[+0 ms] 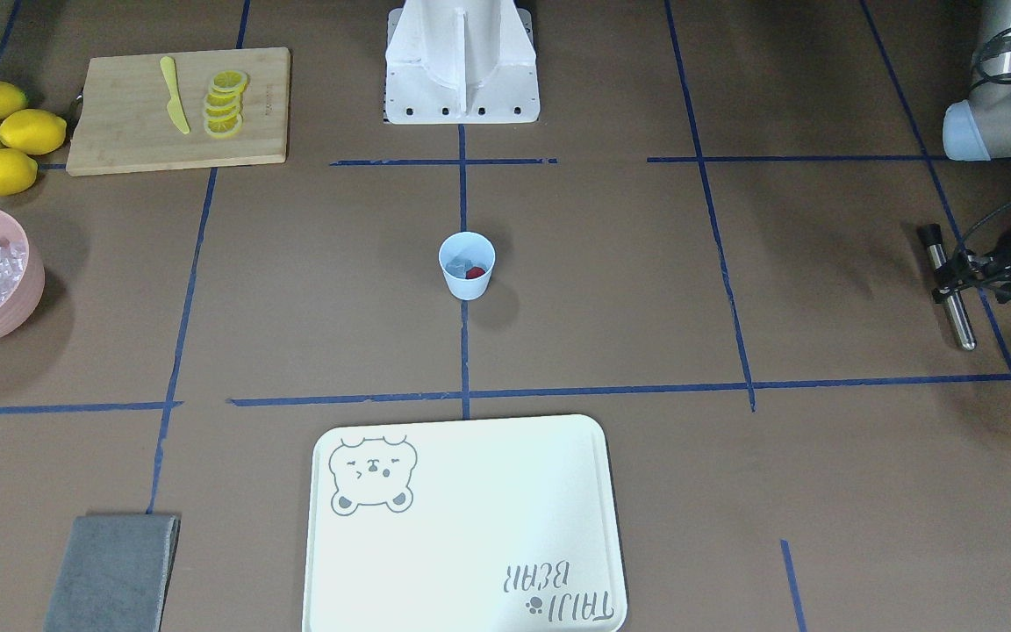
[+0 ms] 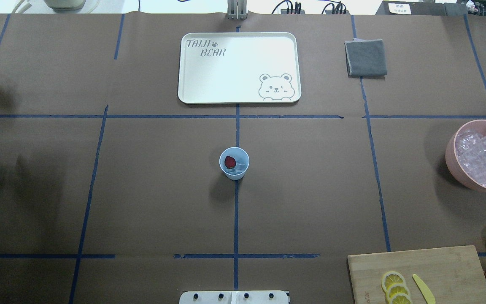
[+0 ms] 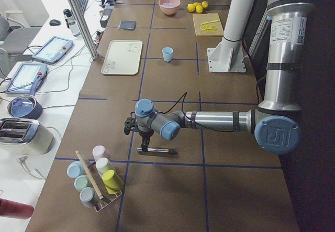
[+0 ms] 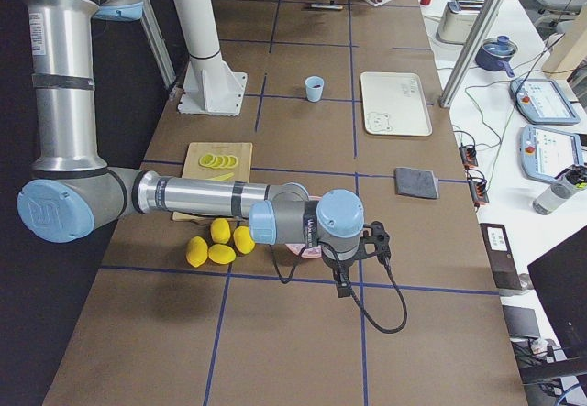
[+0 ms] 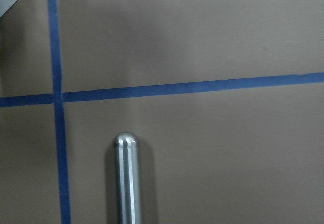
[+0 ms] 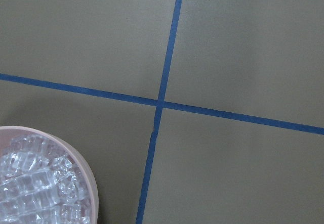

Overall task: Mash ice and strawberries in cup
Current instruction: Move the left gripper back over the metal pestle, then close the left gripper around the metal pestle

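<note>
The pale blue cup stands alone at the table's middle. Inside it lie a red strawberry and a few pieces of ice. My left gripper is low at the table's left end, its fingers by a steel rod lying on the paper; I cannot tell whether they press on it. My right gripper hovers next to the pink bowl of ice, and I cannot tell whether it is open or shut.
A white bear tray and a folded grey cloth lie on the far side. A wooden board carries lemon slices and a yellow knife, with whole lemons beside it. A rack of cups stands past the rod.
</note>
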Tool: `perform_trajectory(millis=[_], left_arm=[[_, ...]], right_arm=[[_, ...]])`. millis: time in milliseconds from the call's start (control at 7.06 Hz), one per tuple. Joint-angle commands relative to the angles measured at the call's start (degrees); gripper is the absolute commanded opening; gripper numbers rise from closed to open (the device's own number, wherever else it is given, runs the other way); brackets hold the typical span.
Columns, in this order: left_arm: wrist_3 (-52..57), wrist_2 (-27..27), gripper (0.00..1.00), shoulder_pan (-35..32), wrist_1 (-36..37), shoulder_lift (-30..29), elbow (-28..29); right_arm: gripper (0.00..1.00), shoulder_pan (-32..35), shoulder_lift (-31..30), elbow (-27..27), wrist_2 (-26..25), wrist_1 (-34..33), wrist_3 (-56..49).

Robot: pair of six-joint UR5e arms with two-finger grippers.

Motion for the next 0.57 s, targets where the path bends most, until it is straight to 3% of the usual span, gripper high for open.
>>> perform_trajectory(millis=[0,425], left_arm=[[-0.68,0.87,1.0,0.22,-6.64,-0.84,6.44],[-5.43,0.87,1.0,0.31,-7.47,-1.99,7.09]], right_arm=[[1.0,-0.05,0.0,-0.15,-0.07,0.0,0.11],[1.0,-0.23,0.0,-0.15,-0.07,0.0,0.2]])
